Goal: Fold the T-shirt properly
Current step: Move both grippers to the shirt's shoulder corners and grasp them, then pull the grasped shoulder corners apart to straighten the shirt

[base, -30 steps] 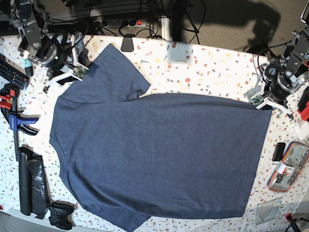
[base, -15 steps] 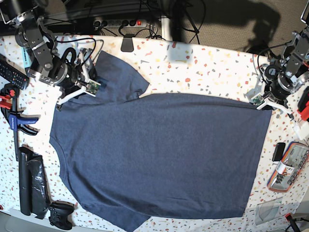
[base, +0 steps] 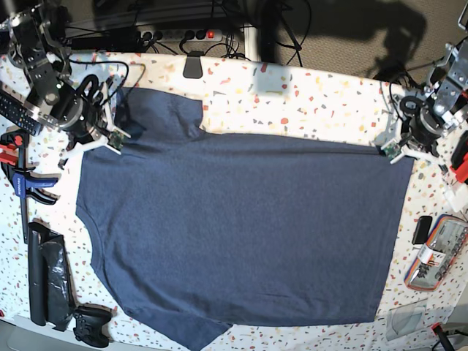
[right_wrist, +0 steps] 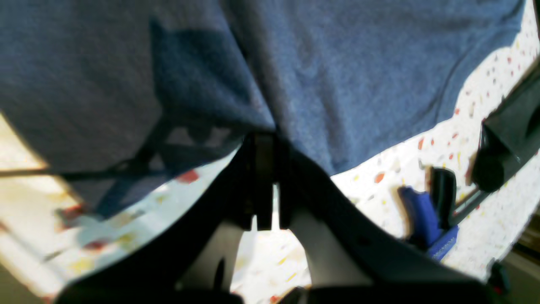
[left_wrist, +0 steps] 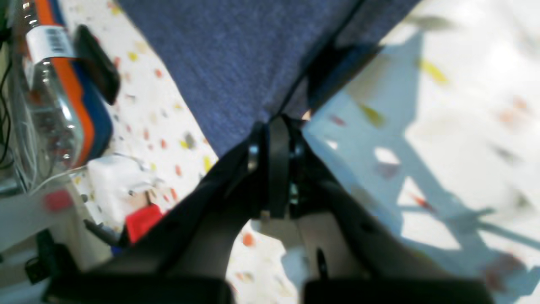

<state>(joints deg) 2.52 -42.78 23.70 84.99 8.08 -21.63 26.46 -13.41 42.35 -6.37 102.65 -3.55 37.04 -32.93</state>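
The dark slate-blue T-shirt lies spread flat on the speckled table, plain side up. One sleeve lies at the top left. On the left of the base view, my right gripper is shut on the fabric near that sleeve's shoulder. The right wrist view shows its jaws closed on a pinch of cloth. At the shirt's top right corner, my left gripper is shut on the hem. In the left wrist view its fingers meet on the fabric edge.
A remote, a blue clamp, a black rolled bag and a game controller line the left edge. An orange-rimmed case and a small black device sit at the right. A power strip lies behind the table.
My right gripper moved onto the shoulder, closed on the cloth and drew it left. The sleeve shifted left and the top edge now runs straighter. The left gripper kept its hold.
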